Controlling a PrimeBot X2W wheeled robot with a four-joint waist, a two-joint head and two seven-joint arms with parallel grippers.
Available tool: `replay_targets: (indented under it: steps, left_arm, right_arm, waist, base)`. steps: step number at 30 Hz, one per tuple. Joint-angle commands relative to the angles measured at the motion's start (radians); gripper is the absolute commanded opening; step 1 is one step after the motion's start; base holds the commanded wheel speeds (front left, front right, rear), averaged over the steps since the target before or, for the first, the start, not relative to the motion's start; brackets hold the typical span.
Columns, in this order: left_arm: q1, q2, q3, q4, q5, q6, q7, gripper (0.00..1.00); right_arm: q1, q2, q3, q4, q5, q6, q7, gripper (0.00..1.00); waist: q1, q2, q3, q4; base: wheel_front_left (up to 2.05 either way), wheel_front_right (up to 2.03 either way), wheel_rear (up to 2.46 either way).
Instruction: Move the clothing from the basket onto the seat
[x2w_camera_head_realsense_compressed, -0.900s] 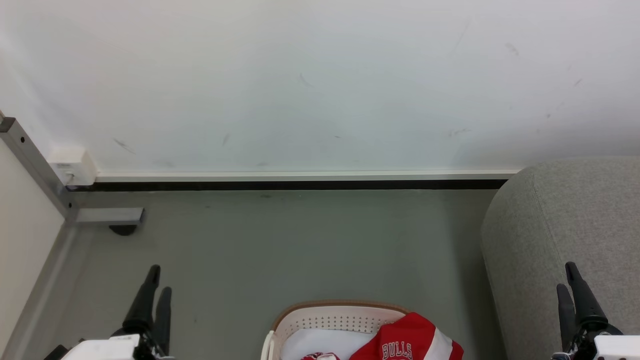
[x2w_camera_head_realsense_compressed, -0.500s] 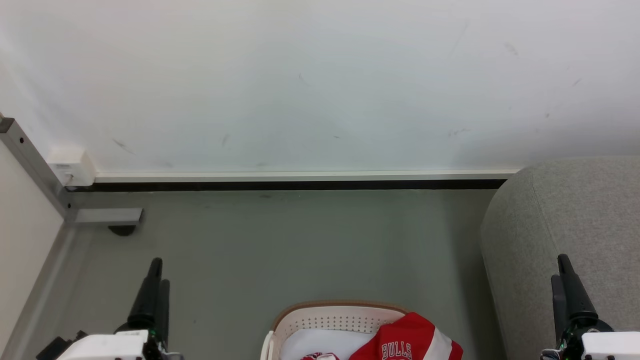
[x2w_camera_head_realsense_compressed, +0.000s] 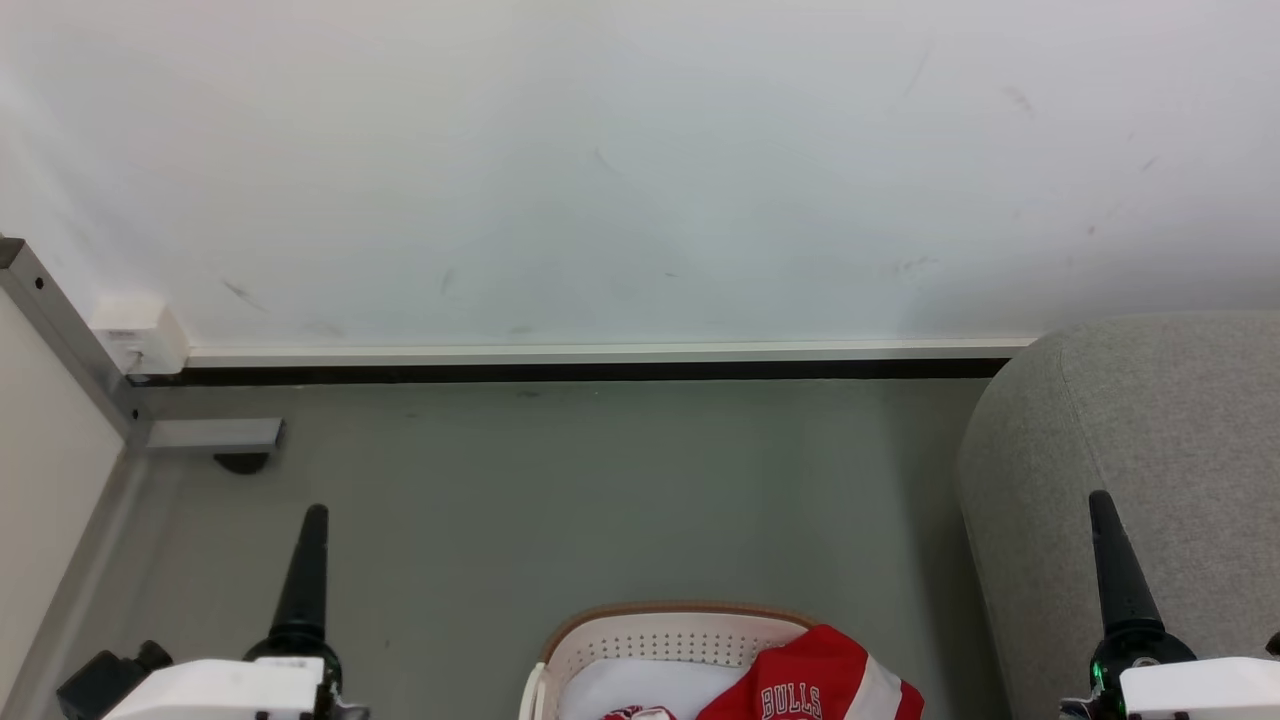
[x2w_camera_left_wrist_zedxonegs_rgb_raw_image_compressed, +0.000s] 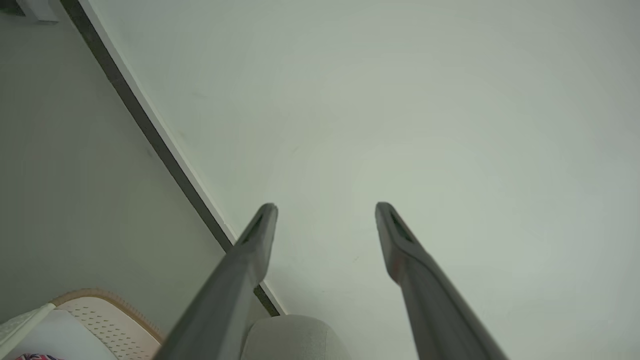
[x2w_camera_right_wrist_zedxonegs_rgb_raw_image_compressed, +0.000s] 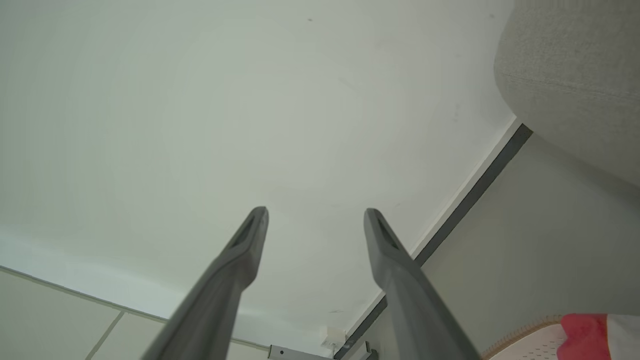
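The cream basket with a tan rim sits on the floor at the bottom centre of the head view. Red clothing lettered "BULLS" drapes over its right side; a second red piece peeks out lower down. The grey seat fills the right edge. My left gripper points up at lower left, and my right gripper at lower right, in front of the seat. Both wrist views show the fingers spread with nothing between them: left gripper, right gripper. The basket and seat edge the left wrist view.
A white wall with a dark skirting strip closes the far side. A metal frame post and a foot bracket stand at the left. Grey floor stretches between the basket and the wall.
Both grippers have risen slightly in the head view and turned, so each now shows edge-on as a single finger. The basket and clothing have not moved.
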Motion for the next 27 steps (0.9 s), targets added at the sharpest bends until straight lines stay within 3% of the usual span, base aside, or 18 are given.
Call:
replay_targets:
  steps: [1,18,27]
  left_arm:
    - [-0.018,0.009,0.002,-0.016,0.046,-0.006,-0.01,1.0]
    - [0.001,0.015,-0.011,-0.012,0.44,-0.021,-0.069,1.0]
    - [-0.001,0.016,-0.034,-0.014,0.632,-0.019,-0.098,1.0]
  right_arm:
    - [-0.027,-0.001,-0.015,-0.014,-0.05,-0.001,-0.008,1.0]
    - [-0.024,0.048,-0.063,0.039,-0.542,-0.001,-0.011,1.0]
    - [-0.03,0.072,-0.091,0.084,-0.735,-0.001,-0.014,1.0]
  waist:
    - [0.0,-0.0001,0.0,0.0]
    - [0.0,-0.0001,-0.005,-0.009]
    - [0.0,-0.0001,-0.002,-0.009]
  base:
    - [0.0,0.0,0.0]
    - [0.0,0.0,0.0]
    - [0.0,0.0,0.0]
